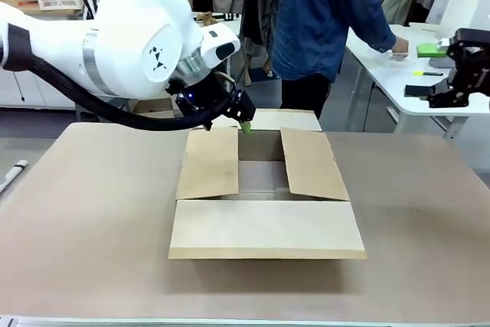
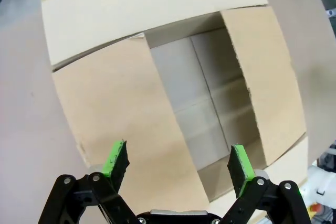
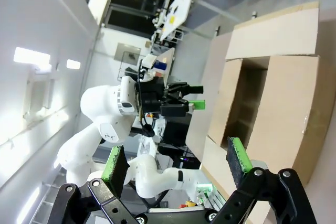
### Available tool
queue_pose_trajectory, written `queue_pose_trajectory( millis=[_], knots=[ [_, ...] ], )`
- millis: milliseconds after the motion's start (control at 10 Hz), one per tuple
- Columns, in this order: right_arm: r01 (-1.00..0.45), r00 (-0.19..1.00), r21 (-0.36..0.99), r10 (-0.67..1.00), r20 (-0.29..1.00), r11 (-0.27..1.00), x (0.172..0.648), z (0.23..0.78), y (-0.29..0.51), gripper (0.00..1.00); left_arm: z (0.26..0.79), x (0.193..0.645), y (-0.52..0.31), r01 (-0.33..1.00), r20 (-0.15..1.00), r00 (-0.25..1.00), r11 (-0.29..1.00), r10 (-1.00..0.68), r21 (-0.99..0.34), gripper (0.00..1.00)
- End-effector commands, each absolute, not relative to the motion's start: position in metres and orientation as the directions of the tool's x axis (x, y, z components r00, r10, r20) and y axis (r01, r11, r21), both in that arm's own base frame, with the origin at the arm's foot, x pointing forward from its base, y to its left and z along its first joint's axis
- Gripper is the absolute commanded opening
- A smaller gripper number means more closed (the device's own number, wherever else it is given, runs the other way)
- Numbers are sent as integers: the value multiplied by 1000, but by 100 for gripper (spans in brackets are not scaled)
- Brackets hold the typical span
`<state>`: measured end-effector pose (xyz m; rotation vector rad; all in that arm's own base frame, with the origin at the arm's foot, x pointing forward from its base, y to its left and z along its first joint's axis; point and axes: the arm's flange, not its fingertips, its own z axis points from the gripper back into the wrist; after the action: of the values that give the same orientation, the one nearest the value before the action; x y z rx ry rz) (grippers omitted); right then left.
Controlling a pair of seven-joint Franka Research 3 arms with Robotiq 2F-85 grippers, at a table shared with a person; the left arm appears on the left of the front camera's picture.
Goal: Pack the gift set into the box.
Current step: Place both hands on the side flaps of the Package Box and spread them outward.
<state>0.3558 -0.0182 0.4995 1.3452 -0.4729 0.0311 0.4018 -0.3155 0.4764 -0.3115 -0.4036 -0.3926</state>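
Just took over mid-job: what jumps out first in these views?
The big open cardboard box sits in the middle of the table, its two side flaps leaning inward and its inside bare. The left arm reaches over its far left corner, jaws wide open. A person in a blue shirt stands at the table's far side.

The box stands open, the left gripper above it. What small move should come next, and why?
Probably bring the left gripper nearer, over the opening by the left flap's inner edge: its jaws are open and empty, the side flaps still lean inward, and the inside is bare, so packing needs a clear opening.
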Motion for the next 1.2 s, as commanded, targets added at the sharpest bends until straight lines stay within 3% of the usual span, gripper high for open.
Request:
queue_pose_trajectory(
  millis=[0, 100, 300, 500, 700, 1100],
  knots=[
    [-323, 891, 920, -255, 375, 223, 359, 500, -16, 100, 475, 401, -314, 421, 435, 847, 885, -305, -200, 100],
    [-323, 891, 920, -255, 375, 223, 359, 500, -16, 100, 468, 390, -339, 305, 420, 869, 951, -261, -41, 100],
    [-323, 891, 920, -255, 375, 223, 359, 500, -16, 100, 470, 363, -382, 327, 469, 825, 943, -314, 55, 100],
    [-323, 891, 920, -255, 375, 223, 359, 500, -16, 100, 461, 359, -401, 313, 464, 825, 944, -323, 100, 100],
    [-323, 891, 920, -255, 375, 223, 359, 500, -16, 100, 438, 367, -411, 194, 450, 848, 954, -280, 229, 100],
    [-323, 891, 920, -255, 375, 223, 359, 500, -16, 100, 397, 376, -419, 149, 396, 881, 946, -259, 287, 100]
  ],
)
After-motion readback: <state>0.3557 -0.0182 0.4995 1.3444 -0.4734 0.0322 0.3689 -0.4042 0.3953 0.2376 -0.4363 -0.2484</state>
